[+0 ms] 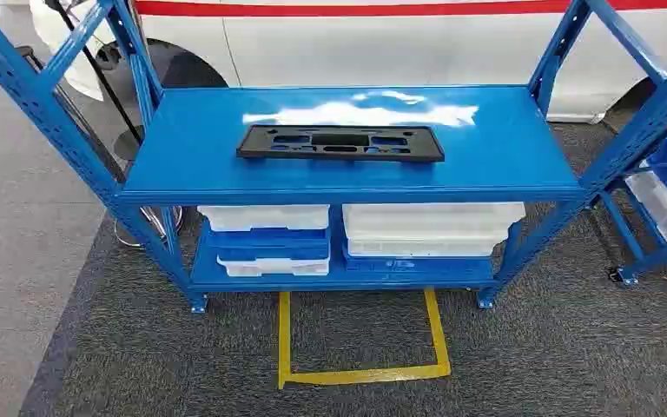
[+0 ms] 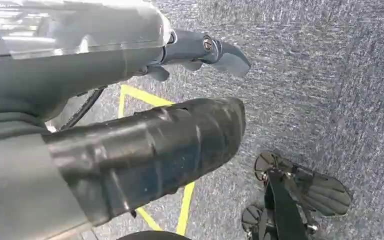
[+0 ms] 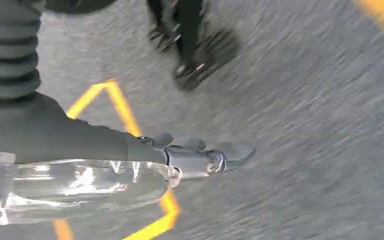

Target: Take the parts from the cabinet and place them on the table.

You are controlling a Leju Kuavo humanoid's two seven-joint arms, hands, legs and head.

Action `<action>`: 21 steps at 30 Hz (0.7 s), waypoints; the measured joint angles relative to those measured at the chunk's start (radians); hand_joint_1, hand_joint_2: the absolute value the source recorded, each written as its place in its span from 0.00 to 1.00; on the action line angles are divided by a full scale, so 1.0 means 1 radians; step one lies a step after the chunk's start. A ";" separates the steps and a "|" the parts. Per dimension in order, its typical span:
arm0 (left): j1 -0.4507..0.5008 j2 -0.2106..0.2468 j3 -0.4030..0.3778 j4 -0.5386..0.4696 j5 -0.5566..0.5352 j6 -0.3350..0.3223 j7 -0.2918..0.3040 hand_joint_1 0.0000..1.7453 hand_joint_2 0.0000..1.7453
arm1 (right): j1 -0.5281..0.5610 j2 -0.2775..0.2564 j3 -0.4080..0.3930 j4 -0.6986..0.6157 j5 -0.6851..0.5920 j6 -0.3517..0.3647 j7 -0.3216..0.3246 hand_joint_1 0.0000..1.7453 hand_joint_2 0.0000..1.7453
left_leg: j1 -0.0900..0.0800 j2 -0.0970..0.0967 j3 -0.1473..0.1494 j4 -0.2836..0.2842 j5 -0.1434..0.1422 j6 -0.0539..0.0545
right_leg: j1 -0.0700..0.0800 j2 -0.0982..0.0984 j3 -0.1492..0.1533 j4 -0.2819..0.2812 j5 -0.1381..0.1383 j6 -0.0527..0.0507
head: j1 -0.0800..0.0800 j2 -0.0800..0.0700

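1 black part [image 1: 340, 142]; 1 blue rack [image 1: 521, 174]

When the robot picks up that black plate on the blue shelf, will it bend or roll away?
The black plate looks like stiff molded plastic, so it probably won't flop. It lies flat, so rolling is unlikely. Its cutouts suggest it's fairly light, though the glossy blue shelf may let it slide.

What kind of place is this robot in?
Probably a car workshop or factory floor: blue steel shelving holding a black plastic part, white storage bins below, and a white vehicle behind.
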 joint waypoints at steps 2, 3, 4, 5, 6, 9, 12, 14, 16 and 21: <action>-0.001 0.000 -0.006 0.002 0.002 0.000 0.000 0.00 0.00 | 0.000 0.011 -0.004 -0.038 0.037 0.042 -0.027 0.00 1.00 | 0.000 0.000 0.000 0.000 0.000 0.000 | 0.000 0.000 0.000 0.000 0.000 0.000 | 0.000 0.000; -0.001 0.000 -0.011 0.003 0.002 0.000 0.000 0.00 0.00 | 0.000 0.017 -0.004 -0.060 0.057 0.062 -0.040 0.00 1.00 | 0.000 0.000 0.000 0.000 0.000 0.000 | 0.000 0.000 0.000 0.000 0.000 0.000 | 0.000 0.000; -0.001 0.002 -0.014 0.003 0.004 0.000 0.000 0.00 0.00 | 0.000 0.027 -0.004 -0.082 0.078 0.082 -0.054 0.00 1.00 | 0.000 0.000 0.000 0.001 0.000 0.000 | 0.000 0.000 0.000 0.000 0.000 0.000 | 0.000 0.000; -0.002 0.002 -0.015 0.003 0.005 0.000 0.000 0.00 0.00 | 0.000 0.036 -0.003 -0.104 0.100 0.101 -0.068 0.00 1.00 | -0.001 0.000 0.000 0.002 0.000 0.000 | -0.001 0.000 0.000 0.000 0.000 0.000 | 0.000 0.000; -0.002 0.003 -0.016 0.003 0.007 0.000 0.000 0.00 0.00 | 0.000 0.045 -0.001 -0.123 0.120 0.116 -0.080 0.00 0.00 | -0.001 0.000 0.000 0.003 0.000 0.001 | -0.001 0.000 0.000 0.000 0.001 0.001 | 0.000 0.000; -0.005 0.005 -0.022 0.005 0.011 0.000 0.000 0.00 0.00 | 0.002 0.075 0.016 -0.191 0.188 0.166 -0.120 0.00 0.00 | -0.001 0.000 -0.002 0.007 -0.002 0.004 | -0.002 0.000 0.000 0.000 0.001 0.003 | 0.000 0.000; -0.006 0.005 -0.025 0.005 0.018 0.001 0.002 0.00 0.00 | 0.001 0.104 0.052 -0.242 0.261 0.194 -0.158 0.00 0.00 | -0.004 0.000 -0.004 0.009 -0.003 0.010 | -0.004 0.000 0.001 -0.004 0.005 0.008 | 0.000 0.000; -0.009 0.005 -0.034 0.005 0.021 0.001 0.003 0.00 0.00 | 0.005 0.123 0.079 -0.296 0.307 0.200 -0.176 0.00 0.00 | 0.013 0.003 0.010 -0.018 0.014 0.022 | -0.002 -0.001 0.004 0.001 0.000 0.016 | 0.000 0.000; -0.011 0.005 -0.040 0.005 0.024 0.002 0.008 0.00 0.00 | 0.006 0.139 0.112 -0.340 0.344 0.204 -0.185 0.00 0.00 | 0.012 0.009 0.013 -0.027 0.019 0.030 | 0.000 -0.002 -0.038 0.082 -0.054 0.018 | 0.001 0.000; -0.013 0.005 -0.050 0.005 0.039 0.002 0.018 0.00 0.00 | 0.039 0.156 0.232 -0.477 0.397 0.191 -0.186 0.00 0.00 | 0.015 0.011 0.017 -0.024 0.013 0.022 | -0.018 -0.003 -0.137 0.249 -0.069 0.032 | 0.001 0.000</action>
